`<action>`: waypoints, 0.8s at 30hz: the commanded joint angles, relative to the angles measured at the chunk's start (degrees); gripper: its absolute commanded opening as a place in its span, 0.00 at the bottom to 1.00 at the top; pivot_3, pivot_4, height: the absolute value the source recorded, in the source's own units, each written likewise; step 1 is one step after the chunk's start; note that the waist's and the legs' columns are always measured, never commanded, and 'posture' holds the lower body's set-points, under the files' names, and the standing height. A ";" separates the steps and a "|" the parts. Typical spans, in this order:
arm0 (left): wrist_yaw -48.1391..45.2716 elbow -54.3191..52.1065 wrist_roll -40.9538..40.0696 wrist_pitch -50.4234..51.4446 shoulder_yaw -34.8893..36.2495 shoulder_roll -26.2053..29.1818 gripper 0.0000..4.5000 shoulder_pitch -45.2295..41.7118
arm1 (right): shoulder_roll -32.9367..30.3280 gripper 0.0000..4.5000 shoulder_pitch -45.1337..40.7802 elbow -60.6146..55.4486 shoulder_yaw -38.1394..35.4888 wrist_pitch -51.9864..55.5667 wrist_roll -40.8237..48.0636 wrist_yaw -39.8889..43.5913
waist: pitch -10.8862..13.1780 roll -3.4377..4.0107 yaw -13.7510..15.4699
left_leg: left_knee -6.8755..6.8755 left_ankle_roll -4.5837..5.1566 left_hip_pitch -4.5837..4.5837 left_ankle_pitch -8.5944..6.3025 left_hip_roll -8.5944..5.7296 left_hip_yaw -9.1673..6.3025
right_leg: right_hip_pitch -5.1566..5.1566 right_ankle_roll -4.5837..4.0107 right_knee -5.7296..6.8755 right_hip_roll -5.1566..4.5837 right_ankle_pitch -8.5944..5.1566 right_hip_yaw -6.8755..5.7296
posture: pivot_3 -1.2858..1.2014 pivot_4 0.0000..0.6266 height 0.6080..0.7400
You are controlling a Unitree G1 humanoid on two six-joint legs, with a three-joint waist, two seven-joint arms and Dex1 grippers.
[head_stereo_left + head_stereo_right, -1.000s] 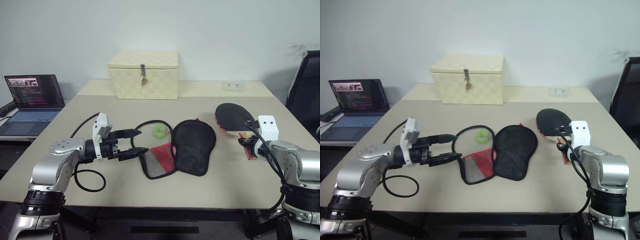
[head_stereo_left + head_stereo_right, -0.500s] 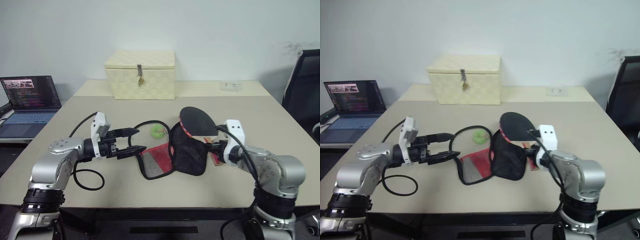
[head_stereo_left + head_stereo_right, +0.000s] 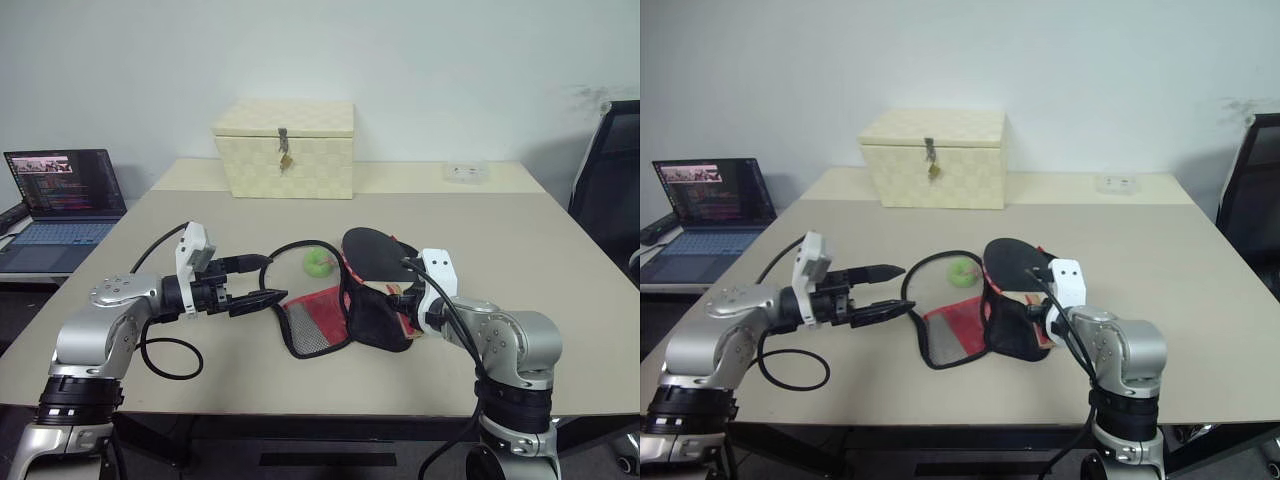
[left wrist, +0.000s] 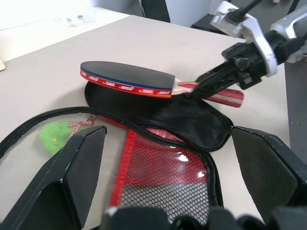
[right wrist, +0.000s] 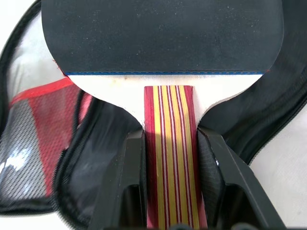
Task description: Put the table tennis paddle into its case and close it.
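**Paddle held just above the open case**

Right gripper (image 3: 1040, 300) clenched on the handle of the paddle (image 4: 127, 79), blade poised over the unzipped case (image 4: 158, 143) mid-table. Left gripper (image 3: 262, 283) spread wide, holding nothing, beside the case's mesh flap. Likely snags: blade catching the limp rim and pushing the case along; green pull (image 3: 319, 262) or zip folding under. Cream box (image 3: 285, 148) and laptop (image 3: 62, 195) well clear.

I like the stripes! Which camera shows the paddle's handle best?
The right wrist view: the striped handle runs up between the right claw's fingers. The left wrist view shows it sideways; the eye views mostly hide it.
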 commanded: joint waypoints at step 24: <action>0.48 -2.24 -0.64 -0.83 2.33 0.58 1.00 0.09 | -0.17 0.40 1.81 3.26 3.72 -8.78 -3.80 -3.44 | 0.00 0.00 0.00 | 0.00 0.00 -0.01 0.00 0.00 0.00 | -0.01 0.00 0.00 0.00 0.00 0.00 | 0.52 0.24 1.00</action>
